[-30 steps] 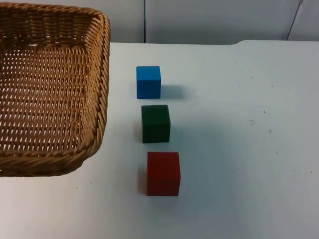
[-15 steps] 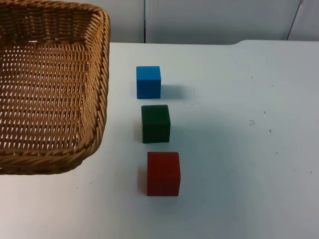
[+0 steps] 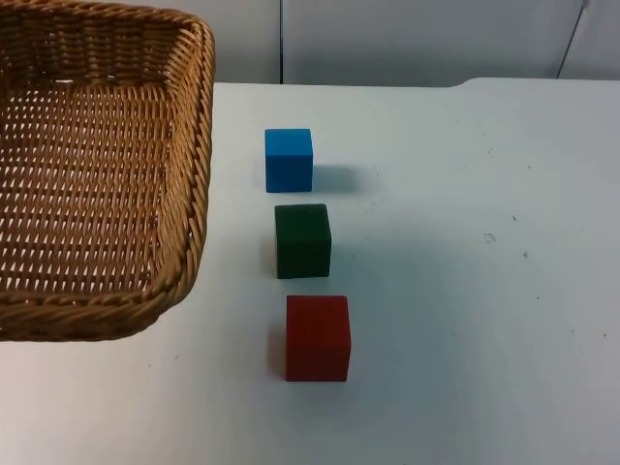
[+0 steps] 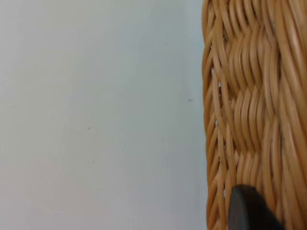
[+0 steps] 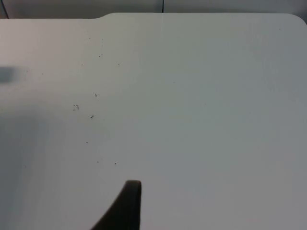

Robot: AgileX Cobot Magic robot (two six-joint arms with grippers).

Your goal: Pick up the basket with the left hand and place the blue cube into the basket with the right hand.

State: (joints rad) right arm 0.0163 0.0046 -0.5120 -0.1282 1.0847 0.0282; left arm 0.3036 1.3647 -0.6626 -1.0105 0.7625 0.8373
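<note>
step: basket (image 3: 97, 174) up at table (image 3: 465, 242) left edge, left gripper (image 4: 247, 211) at its wicker wall, jaws: can't tell | right gripper (image 5: 125, 206) over bare table, waiting, jaws: can't tell | blue cube (image 3: 289, 159) on table just right of basket | next: right arm reaches cube

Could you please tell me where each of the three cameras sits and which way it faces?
Top view: fixed, looking down and forward at the basket, blue cube, green cube, red cube.
Left wrist view: on the left arm, facing the basket's wall; one black fingertip.
Right wrist view: on the right arm, facing bare table; one fingertip.
Top and left wrist views share the basket.
</note>
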